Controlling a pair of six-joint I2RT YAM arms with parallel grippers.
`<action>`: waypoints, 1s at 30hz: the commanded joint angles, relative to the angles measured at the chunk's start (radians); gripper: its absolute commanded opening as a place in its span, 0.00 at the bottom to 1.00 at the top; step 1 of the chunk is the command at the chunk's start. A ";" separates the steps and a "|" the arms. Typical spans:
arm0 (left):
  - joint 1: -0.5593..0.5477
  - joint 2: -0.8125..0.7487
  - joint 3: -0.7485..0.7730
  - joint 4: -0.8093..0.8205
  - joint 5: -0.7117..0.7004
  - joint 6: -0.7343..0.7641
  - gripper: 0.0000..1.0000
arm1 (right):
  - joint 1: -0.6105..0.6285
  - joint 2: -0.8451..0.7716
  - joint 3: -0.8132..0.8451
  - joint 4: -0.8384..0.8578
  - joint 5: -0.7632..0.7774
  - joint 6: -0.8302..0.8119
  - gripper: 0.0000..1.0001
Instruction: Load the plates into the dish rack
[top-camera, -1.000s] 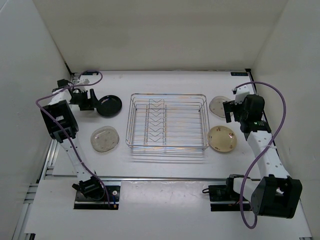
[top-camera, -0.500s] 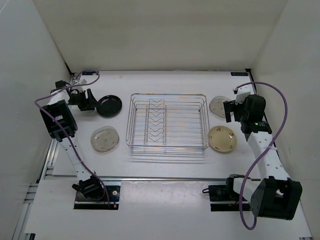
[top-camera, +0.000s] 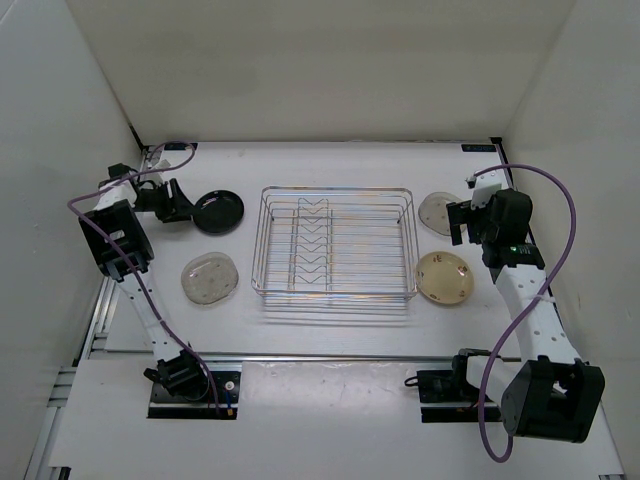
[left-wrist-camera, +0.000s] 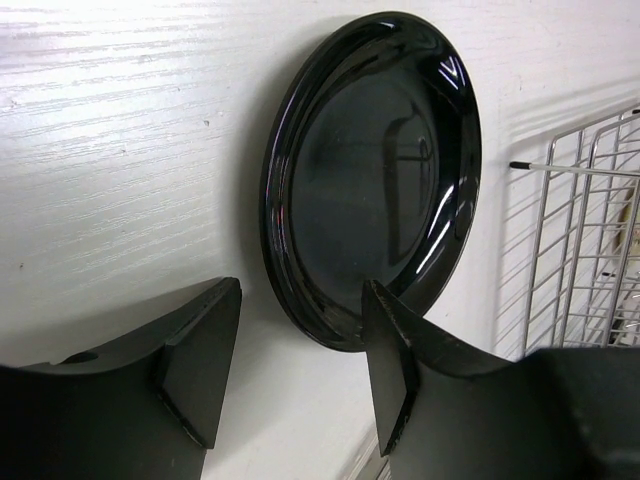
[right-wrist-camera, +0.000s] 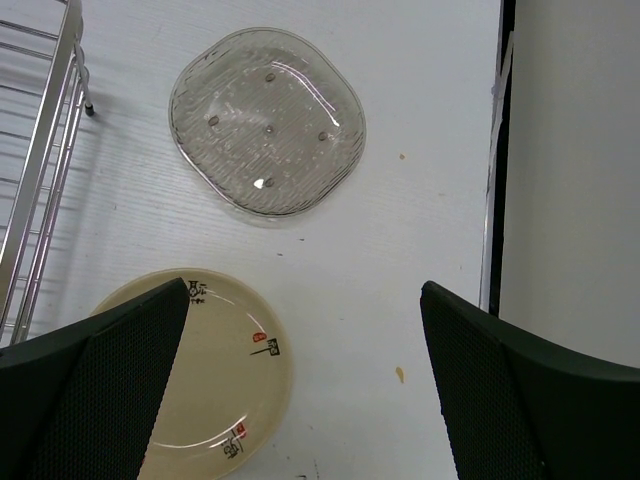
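Note:
The glossy black plate (top-camera: 221, 212) lies flat left of the dish rack (top-camera: 335, 189). My left gripper (top-camera: 189, 206) is open at its left rim. In the left wrist view, the gripper (left-wrist-camera: 302, 300) has one finger (left-wrist-camera: 395, 350) over the near rim of the black plate (left-wrist-camera: 380, 170) and the other on the table side. A clear plate (top-camera: 210, 278) lies at the front left. My right gripper (top-camera: 456, 224) is open and empty, hovering between the second clear plate (right-wrist-camera: 267, 120) and the cream-tan plate (right-wrist-camera: 215, 400). The rack holds no plates.
The enclosure's white walls stand close on the left, right and back. A black strip (right-wrist-camera: 495, 150) runs along the table's right edge. The rack's wire corner (right-wrist-camera: 45, 150) shows left of the right gripper. A purple cable (top-camera: 165, 160) loops over the left arm.
My left arm has shifted slightly toward the far left, its gripper staying at the black plate's rim. The right arm and all plates have hardly moved.

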 joint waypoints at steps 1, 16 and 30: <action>0.003 0.021 0.034 -0.027 0.019 -0.002 0.63 | -0.004 -0.021 0.000 0.010 -0.021 0.008 1.00; -0.006 0.095 0.111 -0.107 0.009 -0.002 0.58 | -0.004 -0.030 0.000 0.010 -0.021 0.008 1.00; -0.016 0.130 0.143 -0.176 -0.038 0.030 0.43 | -0.013 -0.039 -0.009 0.019 -0.021 0.008 1.00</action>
